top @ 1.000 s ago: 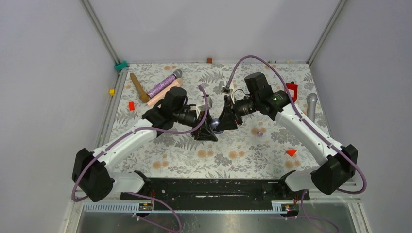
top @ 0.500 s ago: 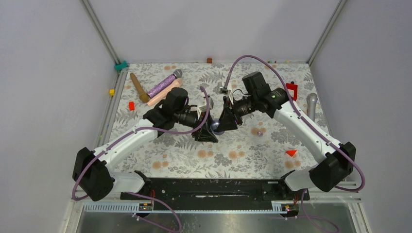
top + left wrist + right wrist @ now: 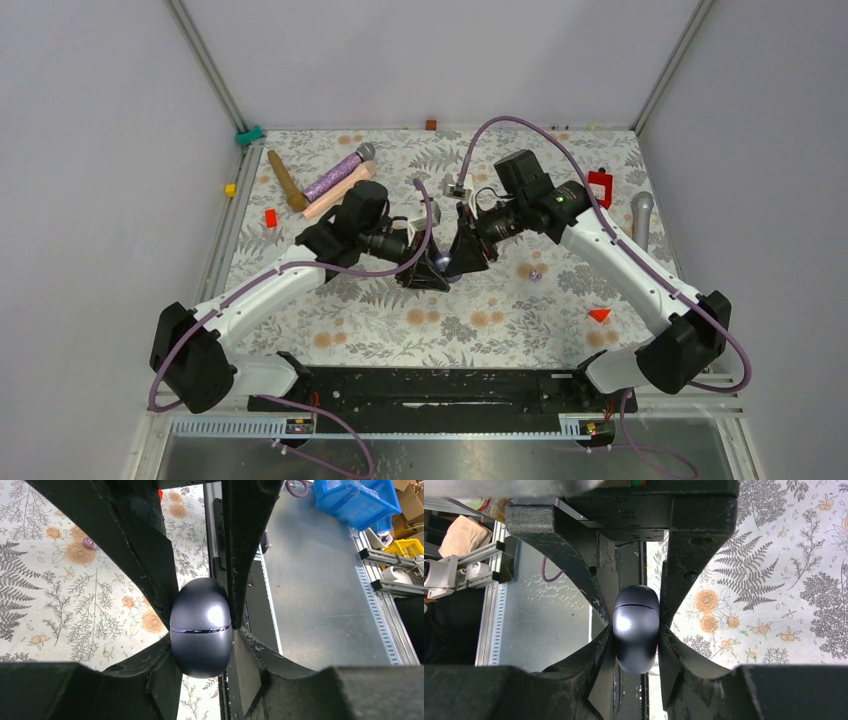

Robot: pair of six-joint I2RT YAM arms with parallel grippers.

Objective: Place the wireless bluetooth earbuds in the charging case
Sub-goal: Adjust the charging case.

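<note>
Grey walls stand around a table [image 3: 480, 330] covered with a cloth of ferns and orange flowers. You see both arms meet over the middle of this cloth, and between them is the charging case [image 3: 444, 262], a dark, glossy, egg-shaped shell. A thin seam runs around its middle and the two halves sit together, so the lid is closed; you cannot see if something is inside.

Your left gripper [image 3: 202, 639] is clamped on the case: in the left wrist view its two fingers press on the near half, one at each side. Your right gripper [image 3: 636, 630] grips the same case from the opposite direction, and in the right wrist view its fingers touch both sides of the shell. The case is held off the cloth between the two grippers.

One purple earbud [image 3: 535, 273] lies on the cloth to the right of the grippers, near an orange flower and apart from the case.

At the far left lie a purple glitter microphone [image 3: 335, 175], a brown microphone [image 3: 285, 180] and a pale pink handle [image 3: 335, 197], close together. A silver microphone [image 3: 642, 215] lies at the right edge, near a red clamp [image 3: 601, 186].
</note>
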